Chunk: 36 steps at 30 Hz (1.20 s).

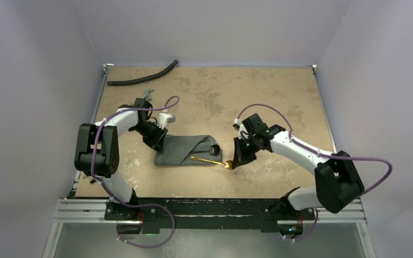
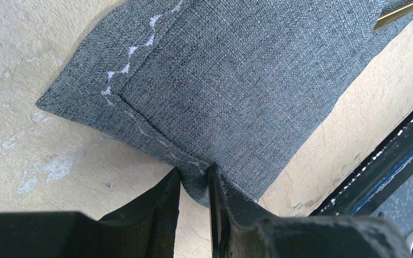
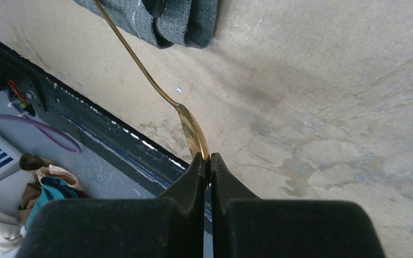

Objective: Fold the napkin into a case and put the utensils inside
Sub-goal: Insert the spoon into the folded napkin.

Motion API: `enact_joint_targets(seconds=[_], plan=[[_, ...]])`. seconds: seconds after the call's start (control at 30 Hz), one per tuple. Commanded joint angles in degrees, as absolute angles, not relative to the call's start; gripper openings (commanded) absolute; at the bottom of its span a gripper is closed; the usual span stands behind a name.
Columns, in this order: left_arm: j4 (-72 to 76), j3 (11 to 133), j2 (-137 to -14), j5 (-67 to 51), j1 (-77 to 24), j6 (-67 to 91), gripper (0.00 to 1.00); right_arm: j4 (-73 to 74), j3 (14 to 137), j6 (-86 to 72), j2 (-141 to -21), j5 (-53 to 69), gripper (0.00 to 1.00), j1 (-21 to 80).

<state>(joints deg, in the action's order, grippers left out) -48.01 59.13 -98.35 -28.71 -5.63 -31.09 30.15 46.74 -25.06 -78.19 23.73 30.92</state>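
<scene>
One grey napkin [image 1: 185, 151] lies folded into a narrow packet near the middle of the tan, mottled surface [image 1: 279, 97], between two robot arms. The left hand [image 2: 194, 177] is closed on the cloth at its left end, a hemmed corner pinched between the two black fingers [image 2: 161, 204]. Pale zigzag stitching runs along the hem beside that grip. There are two utensils at the packet's right end. The rounded bowl of one black spoon [image 1: 214, 149] pokes out of the folds there, with its handle hidden in the cloth. The right hand [image 3: 207, 160] is clamped tight on the shiny broad end of one gold utensil [image 3: 156, 88], which is raised off the surface at a slant. Its thin handle reaches past the napkin's right end to near its middle. From these angles it is hard to say whether the tip is tucked under a fold or only rests on the fabric. One long black hose [image 1: 142, 77] curves along the far left edge of the surface, well apart from the napkin. One metal wrench [image 1: 149, 94] lies nearer, just beyond the left arm.
</scene>
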Motion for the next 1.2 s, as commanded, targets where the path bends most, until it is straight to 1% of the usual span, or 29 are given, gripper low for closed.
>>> enact_joint_targets(seconds=[0.0, 0.33, 0.73, 1.1, 1.13, 1.17], plan=[[-47.11, 58.54, -97.00, -28.50, -5.19, -32.48, 0.23, 27.17, 50.11, -26.38, -80.32, 24.43, 0.00, 32.93], [-47.19, 58.39, -96.98, -28.47, -5.25, -32.87, 0.22, 24.32, 54.31, -27.19, -85.17, 24.44, 0.00, 35.33], [-47.90, 58.58, -97.18, -28.91, -5.19, -33.50, 0.20, 16.50, 58.53, -30.06, -93.77, 24.20, 0.00, 38.12], [-48.20, 58.79, -97.55, -29.62, -5.19, -33.84, 0.20, 12.45, 62.54, -33.12, -98.21, 21.88, 0.00, 41.18], [-48.15, 58.80, -97.55, -29.62, -5.19, -33.85, 0.20, 11.96, 62.96, -33.18, -98.87, 21.82, 0.04, 41.29], [-48.21, 58.89, -97.62, -29.62, -5.19, -33.91, 0.20, 11.73, 63.35, -33.19, -99.48, 21.57, 0.13, 41.38]])
